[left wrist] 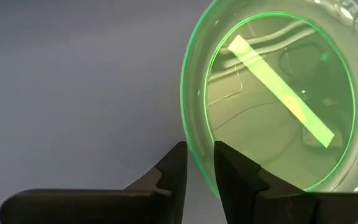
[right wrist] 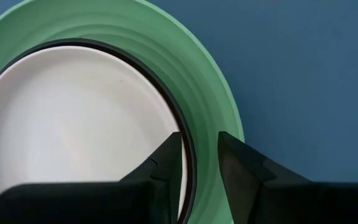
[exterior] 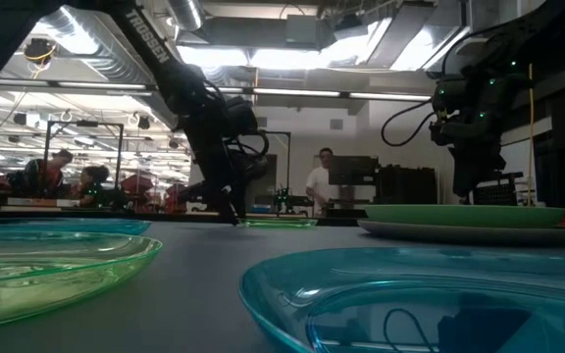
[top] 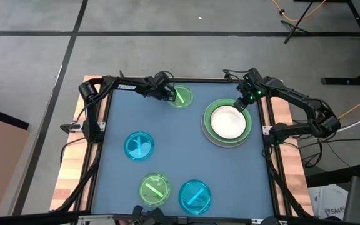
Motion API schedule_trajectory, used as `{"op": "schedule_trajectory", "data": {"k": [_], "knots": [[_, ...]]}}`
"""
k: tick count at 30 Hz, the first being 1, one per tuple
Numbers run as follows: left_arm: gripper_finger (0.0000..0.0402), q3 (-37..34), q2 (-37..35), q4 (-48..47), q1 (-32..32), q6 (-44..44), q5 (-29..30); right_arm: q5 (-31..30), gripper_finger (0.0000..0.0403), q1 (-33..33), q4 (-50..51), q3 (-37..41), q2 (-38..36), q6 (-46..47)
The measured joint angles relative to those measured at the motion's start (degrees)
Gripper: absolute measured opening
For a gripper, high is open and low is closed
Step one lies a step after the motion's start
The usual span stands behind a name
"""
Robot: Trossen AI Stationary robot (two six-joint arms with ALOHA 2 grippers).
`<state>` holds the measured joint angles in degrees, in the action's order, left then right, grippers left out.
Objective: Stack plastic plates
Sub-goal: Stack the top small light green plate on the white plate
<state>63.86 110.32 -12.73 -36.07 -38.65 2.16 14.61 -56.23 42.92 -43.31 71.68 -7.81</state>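
Observation:
A small translucent green plate (top: 181, 97) (left wrist: 272, 99) lies flat near the table's far edge. My left gripper (top: 171, 94) (left wrist: 199, 163) is at the plate's left edge, part open around its rim. On the right stands a stack (top: 227, 123): a white plate (right wrist: 73, 130) with a dark rim on top, a light green plate (right wrist: 210, 106) under it and a grey one at the bottom. My right gripper (top: 242, 104) (right wrist: 201, 155) is at the stack's far right edge, part open around the white plate's rim. My left gripper has the small green plate's rim (left wrist: 194, 140) between its open fingers at its left edge, one finger inside the plate and one outside. It comes slanting down from the far left. The plate lies flat on the table. My right gripper has the white plate's dark rim (right wrist: 188, 146) between its fingers at the far right edge. One finger is over the white plate, the other over the light green one. It comes from above and the far right. The white plate lies flat on the stack.
Three more small plates lie flat on the blue table top: a translucent blue one (top: 139, 145) at left centre, a green one (top: 154, 188) and a blue one (top: 195, 195) near the near edge. The table's middle is bare. People stand in the room beyond.

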Motion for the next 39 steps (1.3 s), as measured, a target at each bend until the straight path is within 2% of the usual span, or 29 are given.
{"op": "schedule_trajectory", "data": {"k": [11, 17, 29, 39], "knots": [[0.0073, 0.20, 1.45, 0.08, 0.10, -1.81, -2.06, 0.00, 0.0092, 0.00, 0.00, 0.00, 0.00, 0.00], [0.0071, 0.22, 1.53, 0.37, 0.19, -1.90, -1.25, 0.00, 0.0092, 0.00, 0.00, 0.00, 0.00, 0.00], [0.0005, 0.10, 1.80, 1.50, 0.19, -1.67, -1.21, 0.00, 0.0092, -0.01, 0.00, 0.00, 0.00, 0.00], [0.0001, -0.15, -0.97, 8.71, 0.27, -0.05, -3.70, 0.00, 0.0092, -0.02, 0.02, 0.00, -0.02, -0.02]]}}
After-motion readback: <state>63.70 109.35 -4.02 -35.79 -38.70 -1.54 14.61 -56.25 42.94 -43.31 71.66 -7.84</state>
